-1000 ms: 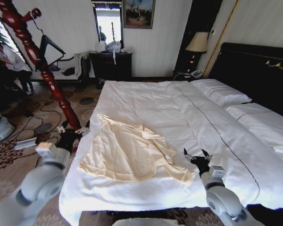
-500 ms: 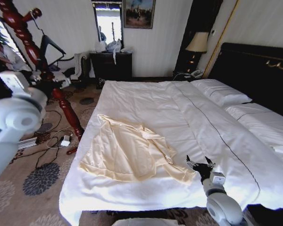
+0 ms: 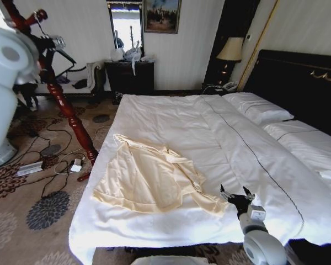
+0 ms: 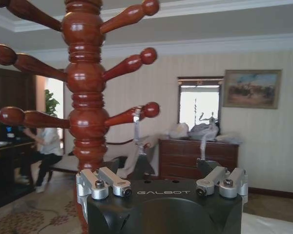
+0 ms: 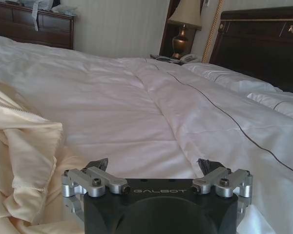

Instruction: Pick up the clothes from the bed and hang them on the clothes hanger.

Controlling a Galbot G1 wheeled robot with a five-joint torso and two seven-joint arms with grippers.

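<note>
We see the clothes (image 3: 154,182) lying flat near the bed's (image 3: 171,118) foot edge, bare duvet around them. Our right gripper (image 3: 236,196) (fingers spread) hovers just beside the garment's hem; our left gripper (image 4: 162,168), spread, faces the wooden stand (image 4: 87,105).

Clothes (image 3: 151,182): thin soft cloth, cream, satiny, creased. Bed (image 3: 171,118): white quilted cloth duvet, matt, lightly wrinkled. Stand (image 4: 88,102): turned wood, reddish-brown, high-gloss varnish. Left tool (image 4: 162,181) and right tool (image 5: 156,174): matt black body, brushed-metal finger brackets with screws. Floor: patterned carpet (image 3: 49,212).
</note>
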